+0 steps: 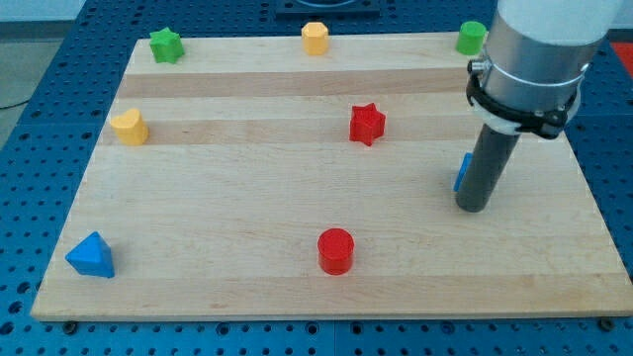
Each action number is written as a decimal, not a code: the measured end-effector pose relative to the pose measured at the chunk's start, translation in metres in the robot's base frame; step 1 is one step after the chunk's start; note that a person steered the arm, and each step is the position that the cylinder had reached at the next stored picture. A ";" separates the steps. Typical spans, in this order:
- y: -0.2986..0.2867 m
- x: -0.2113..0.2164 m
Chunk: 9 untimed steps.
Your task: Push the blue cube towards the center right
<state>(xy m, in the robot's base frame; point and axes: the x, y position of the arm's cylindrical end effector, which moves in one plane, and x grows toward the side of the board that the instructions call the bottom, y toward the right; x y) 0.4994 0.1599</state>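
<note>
The blue cube (pixel 462 172) is at the board's centre right, mostly hidden behind the dark rod; only a thin blue sliver shows on the rod's left side. My tip (pixel 473 206) rests on the board right against the cube, on its right and slightly toward the view's bottom.
Wooden board (pixel 297 257) on a blue perforated table. Green star (pixel 166 44) top left, yellow block (pixel 315 38) top middle, green block (pixel 472 38) top right, yellow heart (pixel 130 127) left, red star (pixel 367 124) centre, red cylinder (pixel 335 250) bottom middle, blue triangular block (pixel 91 256) bottom left.
</note>
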 end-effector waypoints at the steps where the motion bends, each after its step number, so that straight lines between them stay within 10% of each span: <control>1: 0.009 -0.011; 9: 0.029 -0.105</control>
